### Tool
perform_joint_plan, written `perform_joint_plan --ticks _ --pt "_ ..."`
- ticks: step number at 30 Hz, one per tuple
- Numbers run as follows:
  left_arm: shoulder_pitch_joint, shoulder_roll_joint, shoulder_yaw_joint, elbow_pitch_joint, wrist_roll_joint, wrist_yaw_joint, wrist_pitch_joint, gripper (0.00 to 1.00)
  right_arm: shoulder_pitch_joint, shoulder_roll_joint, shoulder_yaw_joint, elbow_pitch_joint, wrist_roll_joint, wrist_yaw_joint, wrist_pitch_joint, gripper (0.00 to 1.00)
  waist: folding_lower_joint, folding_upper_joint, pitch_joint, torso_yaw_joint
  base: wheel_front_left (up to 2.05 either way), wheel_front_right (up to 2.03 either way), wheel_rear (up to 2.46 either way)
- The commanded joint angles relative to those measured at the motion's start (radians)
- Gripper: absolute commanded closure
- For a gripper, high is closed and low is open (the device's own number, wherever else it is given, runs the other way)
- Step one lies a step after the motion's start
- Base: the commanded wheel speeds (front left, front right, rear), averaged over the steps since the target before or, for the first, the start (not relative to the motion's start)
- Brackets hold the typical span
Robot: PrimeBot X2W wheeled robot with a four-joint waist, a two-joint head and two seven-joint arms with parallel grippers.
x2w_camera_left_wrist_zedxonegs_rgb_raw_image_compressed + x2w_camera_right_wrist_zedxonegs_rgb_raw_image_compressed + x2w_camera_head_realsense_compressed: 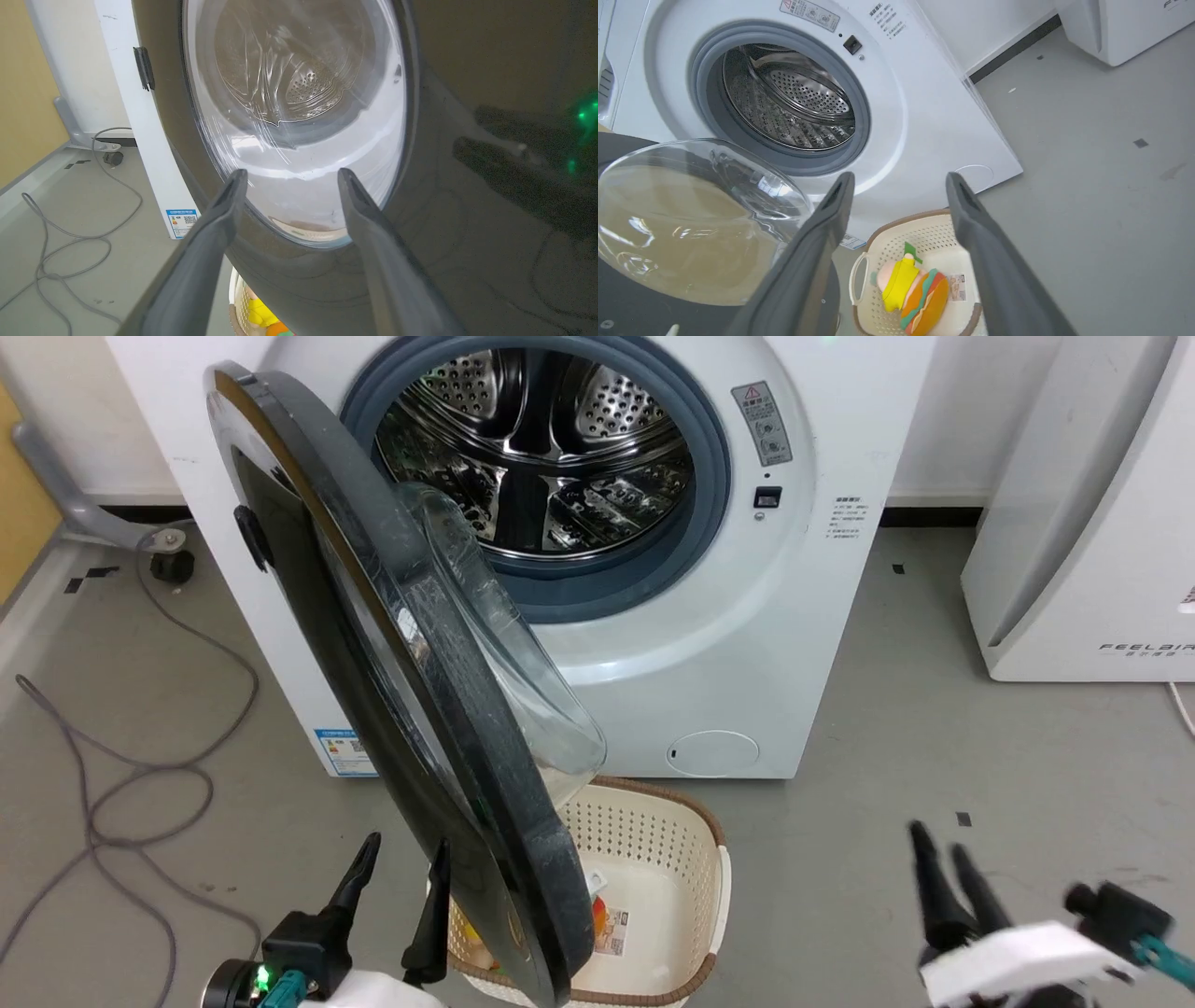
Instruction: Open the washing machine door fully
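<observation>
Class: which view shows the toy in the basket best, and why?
The right wrist view: the toy lies plainly in the basket. In the head view the door hides all but an orange sliver; the left wrist view catches a yellow-orange bit below the door.

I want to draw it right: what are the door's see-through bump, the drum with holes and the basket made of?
Bowl on the washing machine door: likely clear glass, glossy; you see through it and it glints. Drum: shiny metal, probably steel; mirror-like reflections, punched holes. Basket: probably cream plastic, matte, with moulded holes and a brown rim.
</observation>
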Motion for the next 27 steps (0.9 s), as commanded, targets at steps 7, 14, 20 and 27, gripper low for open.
perform_joint_plan --ticks 7,14,20,27 --pt "0.024 0.004 0.018 0.007 0.008 -0.002 -0.005 0.0 0.091 0.031 -0.179 -0.086 -0.418 0.001 -0.115 0.0 0.0 0.0 -0.012 -0.007 0.0 0.0 0.0" --pt "0.02 0.004 0.029 0.01 0.011 -0.003 -0.005 0.0 0.153 0.039 -0.222 -0.312 -0.685 0.001 -0.103 0.0 0.0 0.0 -0.012 -0.007 0.0 0.0 0.0" --pt "0.017 0.004 0.036 0.009 0.015 -0.004 -0.005 0.0 0.214 0.04 -0.183 -0.494 -0.819 0.001 -0.014 0.0 0.0 0.0 -0.013 -0.005 0.0 0.0 0.0" --pt "0.016 0.003 0.038 0.013 0.018 -0.006 -0.005 0.0 0.298 0.04 -0.146 -0.572 -0.815 0.001 0.077 0.0 0.0 0.0 -0.016 -0.002 0.0 0.0 0.0"
